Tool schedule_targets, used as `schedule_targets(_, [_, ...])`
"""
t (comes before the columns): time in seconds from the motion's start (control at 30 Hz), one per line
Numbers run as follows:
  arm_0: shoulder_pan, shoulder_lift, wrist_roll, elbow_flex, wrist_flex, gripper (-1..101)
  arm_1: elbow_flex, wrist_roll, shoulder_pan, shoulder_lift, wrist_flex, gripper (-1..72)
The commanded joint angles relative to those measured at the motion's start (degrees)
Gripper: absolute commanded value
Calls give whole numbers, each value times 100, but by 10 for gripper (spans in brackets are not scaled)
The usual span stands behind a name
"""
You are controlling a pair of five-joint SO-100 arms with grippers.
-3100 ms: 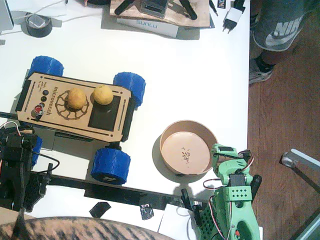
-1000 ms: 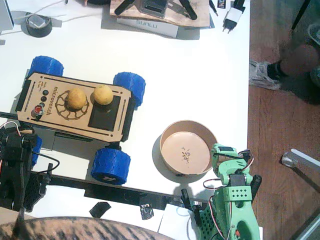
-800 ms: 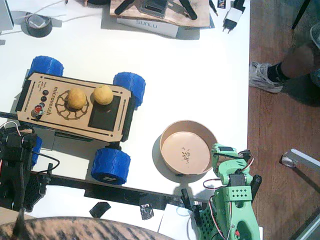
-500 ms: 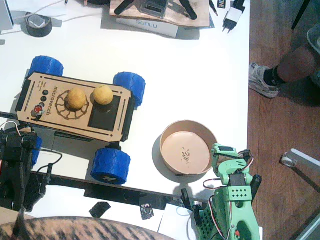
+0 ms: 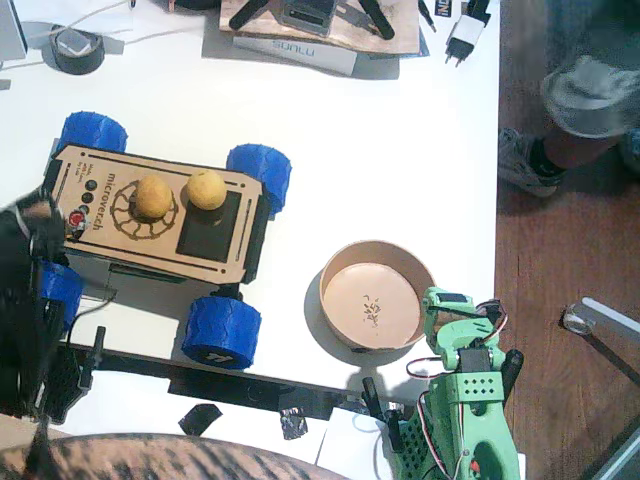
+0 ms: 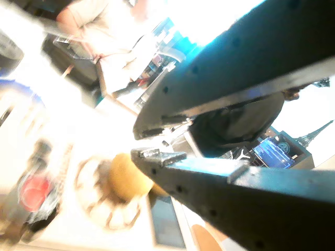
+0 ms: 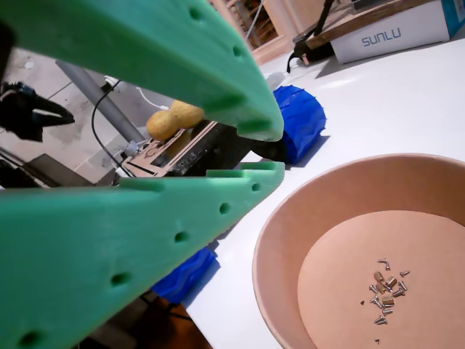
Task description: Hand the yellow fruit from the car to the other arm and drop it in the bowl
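Note:
On the car (image 5: 110, 215) the ochre yellow fruit (image 5: 152, 198) rests on the gear emblem, with a brighter lemon-yellow fruit (image 5: 205, 189) beside it. A motion-blurred black left gripper (image 5: 25, 228) hangs at the car's left end. In a wrist view its jaws (image 6: 136, 144) stand nearly together with nothing between them, aimed at the yellow fruit (image 6: 128, 177) beyond the red button (image 6: 32, 191). The mint-green right gripper (image 5: 445, 302) rests just right of the bowl (image 5: 330, 275); its jaws (image 7: 276, 151) are nearly together and hold nothing, and the bowl (image 7: 290, 218) holds only tiny specks.
A tape roll (image 5: 77, 47), a white box (image 5: 295, 50) and a plug (image 5: 465, 30) lie along the table's far edge. The table's right edge runs just past the bowl. A person's foot (image 5: 520, 160) is on the floor beyond it. A patterned sleeve (image 5: 150, 460) fills the near edge.
The black left arm has lifted toward the car's left end and is blurred. The person on the right has shifted. Both fruits, the car, the bowl and the green arm are unmoved.

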Motion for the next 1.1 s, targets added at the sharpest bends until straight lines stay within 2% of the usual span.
schedule_targets(0.0, [193, -475, -53, -800, 35, 0, -26, -88, 9, 18, 35, 1])
schedule_targets(0.43, [1424, -2294, -694, -958, -703, 1, -26, -290, 18, 18, 35, 1])
schedule_targets(0.83, [1608, -3524, -694, -1037, -2048, 1, -26, -308, 26, 18, 35, 1])
schedule_targets(1.07, [1591, -4061, -694, -1037, -2777, 1, -26, -642, 35, 18, 26, 1])
